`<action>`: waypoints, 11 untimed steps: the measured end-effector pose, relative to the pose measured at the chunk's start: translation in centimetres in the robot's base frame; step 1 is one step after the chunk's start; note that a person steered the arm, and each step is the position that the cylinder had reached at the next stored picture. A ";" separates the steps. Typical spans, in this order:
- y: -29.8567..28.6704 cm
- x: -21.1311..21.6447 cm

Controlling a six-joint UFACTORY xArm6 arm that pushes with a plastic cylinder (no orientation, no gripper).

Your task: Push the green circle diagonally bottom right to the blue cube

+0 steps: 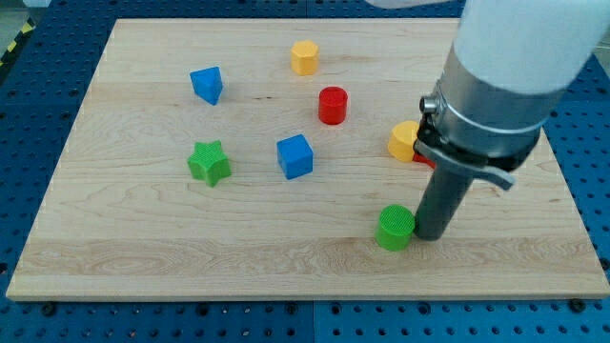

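The green circle (395,228), a short cylinder, stands in the lower right part of the frame, close to the desk's bottom edge. My tip (429,235) sits just to its right, touching or nearly touching its side; the dark rod rises from there into the large grey and white arm body that fills the upper right of the frame. There are no fingers on this arm, only the rod, so nothing is gripped.

The blue cube (294,156) lies up and to the left of the green circle, well apart from it, near the middle of the frame. Left of the cube is a green star (210,163), near it and at about the same height.

Above the blue cube and slightly right stands a red cylinder (333,105), and higher still, near the desk's top edge, a yellow hexagonal block. In the upper left a second blue block (207,85), of an angular shape I cannot make out exactly, sits alone.

At the right, just beside the arm's collar, a yellow block (403,141) shows partly, its shape unclear, with a sliver of a red block (422,158) touching its lower right edge, mostly hidden behind the arm.

All of this rests on the pale wooden desk (143,257), which lies on a blue perforated surface (19,143).
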State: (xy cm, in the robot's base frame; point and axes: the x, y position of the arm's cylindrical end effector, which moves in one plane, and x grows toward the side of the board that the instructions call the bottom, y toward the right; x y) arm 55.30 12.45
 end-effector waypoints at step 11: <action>-6.1 -0.1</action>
